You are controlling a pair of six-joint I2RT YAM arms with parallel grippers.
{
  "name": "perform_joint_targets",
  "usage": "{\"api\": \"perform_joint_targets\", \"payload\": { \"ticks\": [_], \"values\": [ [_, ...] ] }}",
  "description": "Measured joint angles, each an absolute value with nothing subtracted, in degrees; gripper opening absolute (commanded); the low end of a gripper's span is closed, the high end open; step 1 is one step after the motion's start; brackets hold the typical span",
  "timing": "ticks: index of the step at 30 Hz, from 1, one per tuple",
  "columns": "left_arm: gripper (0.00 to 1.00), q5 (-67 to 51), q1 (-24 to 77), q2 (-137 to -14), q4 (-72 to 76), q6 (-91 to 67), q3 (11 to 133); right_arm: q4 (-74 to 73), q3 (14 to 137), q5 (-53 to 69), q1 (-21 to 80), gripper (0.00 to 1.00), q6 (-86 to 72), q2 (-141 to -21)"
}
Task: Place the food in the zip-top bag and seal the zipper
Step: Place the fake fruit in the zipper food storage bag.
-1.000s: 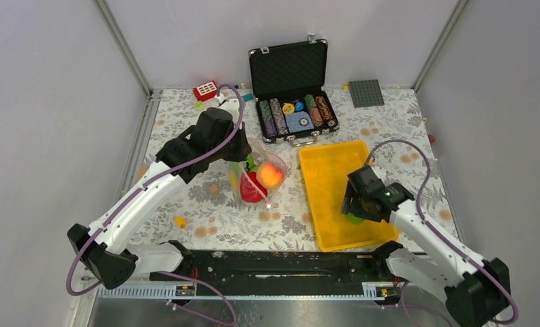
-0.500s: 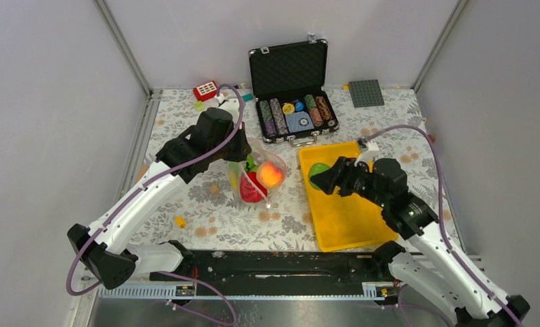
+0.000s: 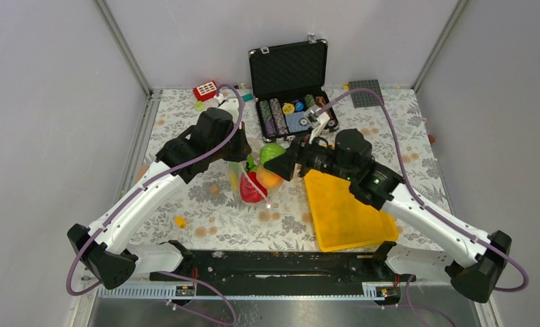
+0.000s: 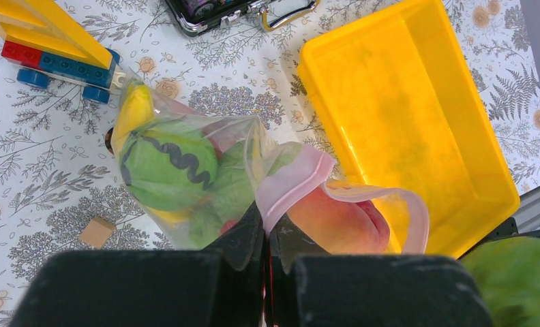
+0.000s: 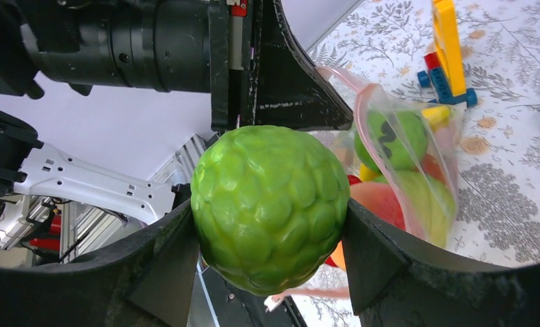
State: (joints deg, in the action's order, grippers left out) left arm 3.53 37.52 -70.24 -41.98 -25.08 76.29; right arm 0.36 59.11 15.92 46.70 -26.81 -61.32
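Top external view: the right hand (image 3: 278, 162), gripping a green fruit (image 3: 272, 151), has swung from the yellow tray (image 3: 342, 211) to the mouth of the bag (image 3: 253, 185), which the left hand (image 3: 239, 152) pinches open at the rim; dropping it in looks next.

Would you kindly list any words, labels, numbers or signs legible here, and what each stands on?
No text is legible anywhere.
Faint white marks on one finger of the left gripper: too small to read.
The poker chips: patterns only, nothing readable.
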Motion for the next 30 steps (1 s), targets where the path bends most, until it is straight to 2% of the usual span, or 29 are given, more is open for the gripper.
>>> {"api": "perform_joint_targets", "payload": {
  "ticks": [11, 20, 30],
  "values": [
    [0.0, 3.6, 37.5, -70.2, -42.8, -25.8, 76.5, -0.3, 62.2, 8.0, 52.3, 0.3, -24.1, -71.7],
    [0.0, 3.6, 37.5, -69.2, -43.5, -26.2, 76.5, -5.8, 67.4, -3.7, 54.0, 0.35, -22.0, -77.6],
    [0.0, 4.3, 37.0, -68.6, -44.5, -26.4, 76.5, -10.5, 72.2, -8.0, 58.0, 0.41, -14.3, -82.0]
  ]
}}
